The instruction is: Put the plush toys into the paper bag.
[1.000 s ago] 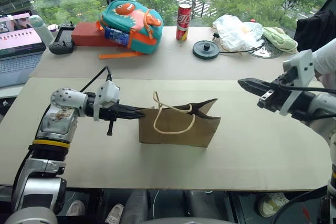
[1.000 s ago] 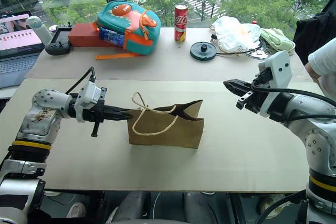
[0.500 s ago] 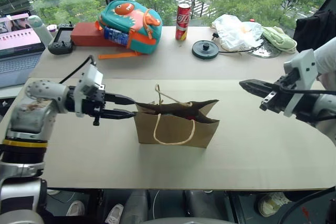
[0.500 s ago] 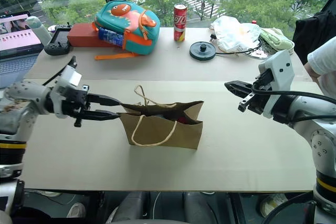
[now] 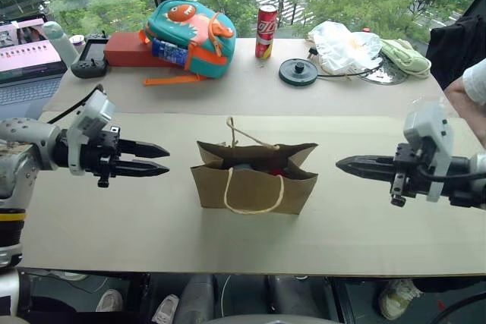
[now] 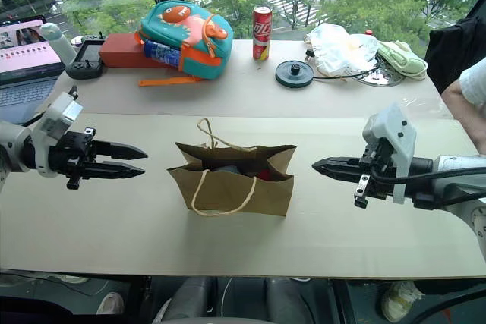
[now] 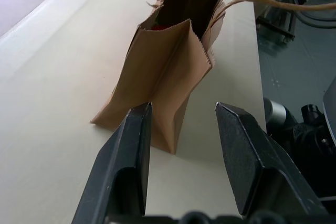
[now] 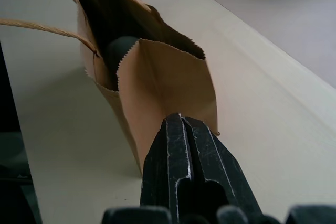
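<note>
The brown paper bag [image 5: 254, 187] stands upright in the middle of the table with its mouth open and its twine handles [image 5: 254, 204] hanging loose. Inside it I see a bit of the red plush toy [image 5: 277, 171] and the rounded grey-blue one [image 8: 122, 51]. My left gripper [image 5: 164, 162] is open and empty, a short way to the left of the bag and pointing at its narrow side. To the right of the bag, my right gripper [image 5: 341, 163] is shut with nothing in it, its tip pointing at the other narrow side, apart from it.
Along the back of the table stand a teal-and-orange dinosaur backpack [image 5: 190, 28], a red can [image 5: 266, 20], a black round disc [image 5: 298, 71], a white plastic bag [image 5: 342, 45], a red box [image 5: 127, 49] and a laptop [image 5: 26, 62]. A person's arm [image 5: 465, 100] shows at the right edge.
My left gripper opened, let go of the bag's left edge and drew back to the left. The bag now stands straight. My right gripper dropped lower and turned to point at the bag.
</note>
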